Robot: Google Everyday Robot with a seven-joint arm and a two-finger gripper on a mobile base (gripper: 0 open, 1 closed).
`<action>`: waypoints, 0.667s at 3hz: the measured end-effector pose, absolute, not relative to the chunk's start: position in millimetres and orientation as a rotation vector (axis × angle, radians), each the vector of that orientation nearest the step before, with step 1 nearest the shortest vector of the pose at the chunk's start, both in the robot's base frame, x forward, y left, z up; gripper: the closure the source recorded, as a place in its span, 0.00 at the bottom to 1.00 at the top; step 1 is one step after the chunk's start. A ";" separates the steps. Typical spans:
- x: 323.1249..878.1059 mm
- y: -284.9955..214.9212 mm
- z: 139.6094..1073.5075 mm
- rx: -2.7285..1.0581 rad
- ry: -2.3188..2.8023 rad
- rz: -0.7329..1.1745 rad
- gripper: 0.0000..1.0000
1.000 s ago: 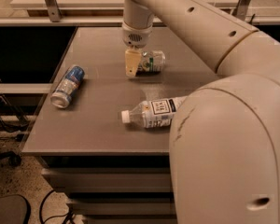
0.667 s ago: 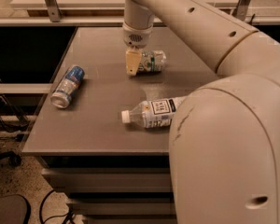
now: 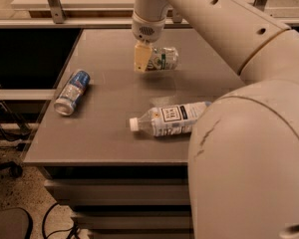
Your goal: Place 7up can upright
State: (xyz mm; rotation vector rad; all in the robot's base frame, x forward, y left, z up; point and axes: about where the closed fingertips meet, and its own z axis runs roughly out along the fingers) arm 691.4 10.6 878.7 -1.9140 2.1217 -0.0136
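Since the earlier frame the gripper [image 3: 145, 61] and the 7up can [image 3: 164, 59] have risen slightly: the can, still sideways with the jaws clamped on its left end, hangs just off the table [image 3: 104, 133] beyond the plastic bottle [image 3: 169, 119]. The lift seems under way; next the wrist must turn the can upright and set it down beyond the bottle. The can shows only green markings, the bottle's white label has dark print too small to read, and the blue can [image 3: 72, 91] left of the bottle bears no legible name.
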 end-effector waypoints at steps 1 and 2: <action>688.8 13.8 913.5 -1.851 2.058 0.007 1.00; 684.5 17.2 939.5 -1.759 2.020 0.086 1.00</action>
